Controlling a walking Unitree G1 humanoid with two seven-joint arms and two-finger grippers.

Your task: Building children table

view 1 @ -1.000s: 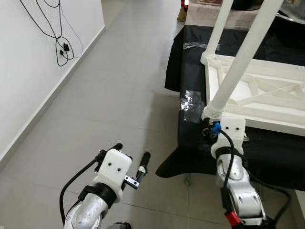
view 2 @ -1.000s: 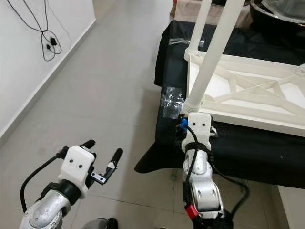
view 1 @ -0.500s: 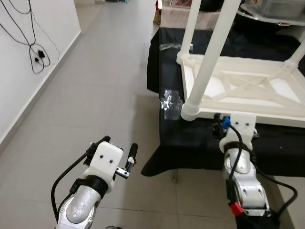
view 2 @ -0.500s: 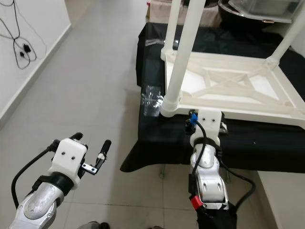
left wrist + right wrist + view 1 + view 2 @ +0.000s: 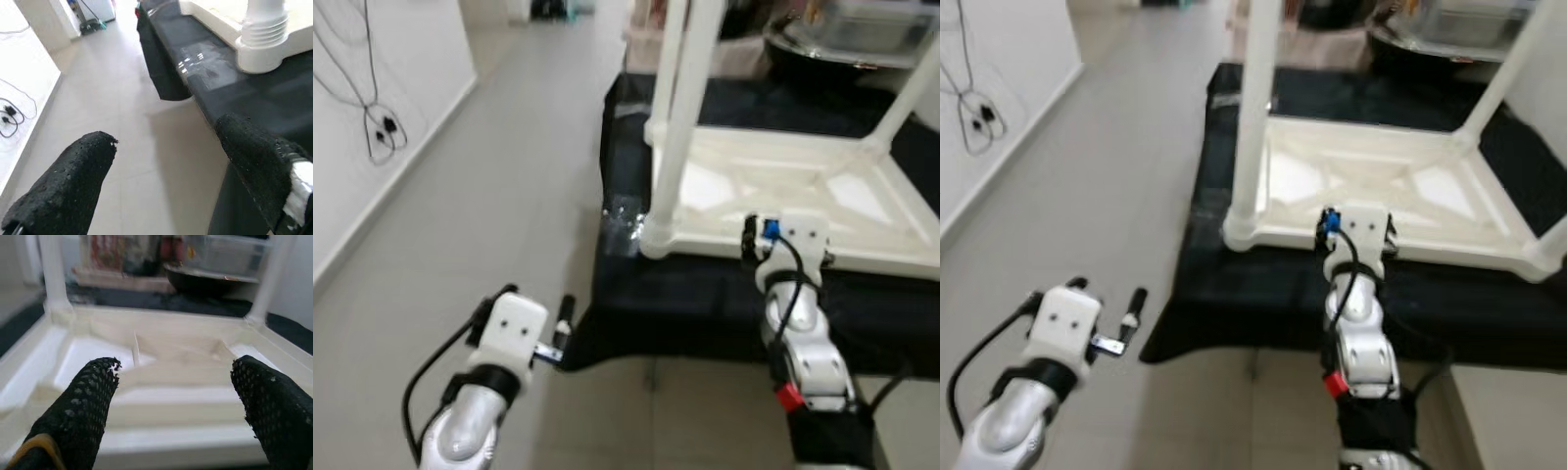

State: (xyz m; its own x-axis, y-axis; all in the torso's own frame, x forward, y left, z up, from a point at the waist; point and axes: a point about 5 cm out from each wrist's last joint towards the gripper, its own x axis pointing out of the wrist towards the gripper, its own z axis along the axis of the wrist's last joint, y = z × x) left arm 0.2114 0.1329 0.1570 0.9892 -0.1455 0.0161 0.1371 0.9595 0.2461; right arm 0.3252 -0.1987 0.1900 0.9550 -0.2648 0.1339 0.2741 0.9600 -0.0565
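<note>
A white children's table (image 5: 891, 259) lies upside down on a black-draped surface (image 5: 705, 294), its legs pointing up. The near-left leg (image 5: 677, 117) rises from the corner socket (image 5: 264, 49). My right gripper (image 5: 173, 372) is open and faces the table's near rim (image 5: 161, 406), to the right of that leg, with nothing between its fingers. Its white wrist block (image 5: 788, 240) sits against the rim in the eye views. My left gripper (image 5: 536, 299) hovers open and empty above the floor, to the left of the draped surface.
Grey tiled floor (image 5: 489, 196) stretches to the left up to a white wall with hanging black cables (image 5: 380, 132). Clear crumpled plastic (image 5: 625, 211) lies at the cloth's corner. A dark bowl (image 5: 842, 49) and boxes stand behind the table.
The camera has swung right. My right gripper has shifted from the near-left leg's base to the right along the near rim. The left gripper stays open above the floor.
</note>
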